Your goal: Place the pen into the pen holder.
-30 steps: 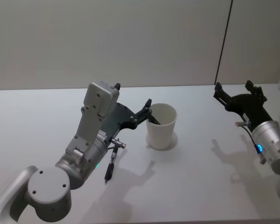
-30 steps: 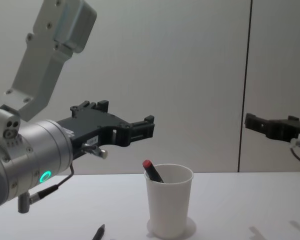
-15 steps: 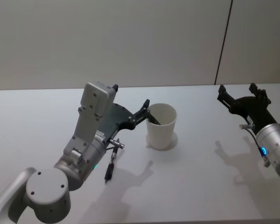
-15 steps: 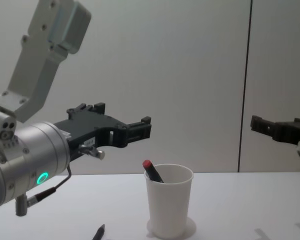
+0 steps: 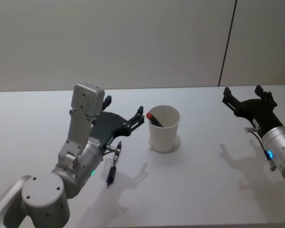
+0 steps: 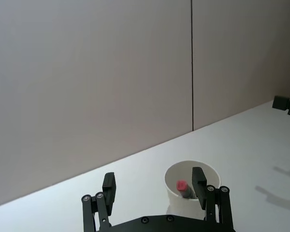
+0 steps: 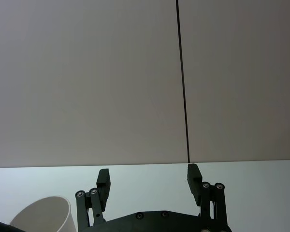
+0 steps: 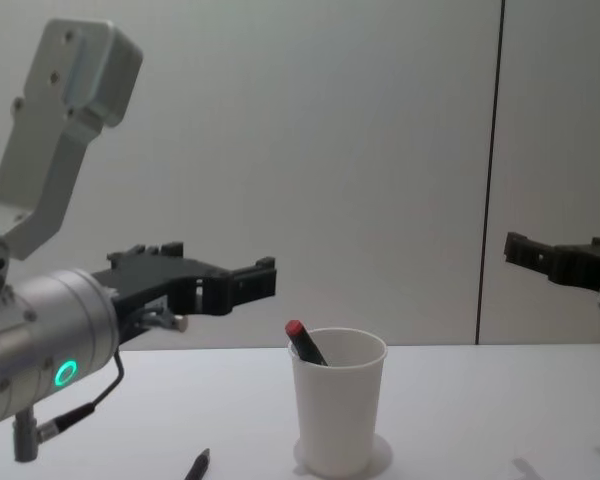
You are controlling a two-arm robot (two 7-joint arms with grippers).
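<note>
The pen holder (image 5: 165, 130) is a white paper cup standing upright at mid-table. A dark pen with a red cap (image 5: 153, 118) leans inside it, its cap just above the rim (image 8: 296, 330). My left gripper (image 5: 124, 105) hovers above the table just left of the cup, open and holding nothing. In the left wrist view the pen holder (image 6: 204, 172) and the red cap (image 6: 181, 185) lie beyond the open left gripper (image 6: 153, 182). My right gripper (image 5: 243, 93) is raised at the far right, open and holding nothing. The right wrist view shows the right gripper (image 7: 148, 178) open.
A second, black pen (image 5: 112, 170) lies on the white table (image 5: 199, 190) under my left arm, in front and to the left of the cup; its tip shows in the chest view (image 8: 198, 465). A plain wall with a dark vertical seam (image 5: 228, 42) rises behind.
My left gripper has drawn back from the cup's rim toward the left and slightly lower. The right gripper shifted a little to the right. The red-capped pen stays in the cup.
</note>
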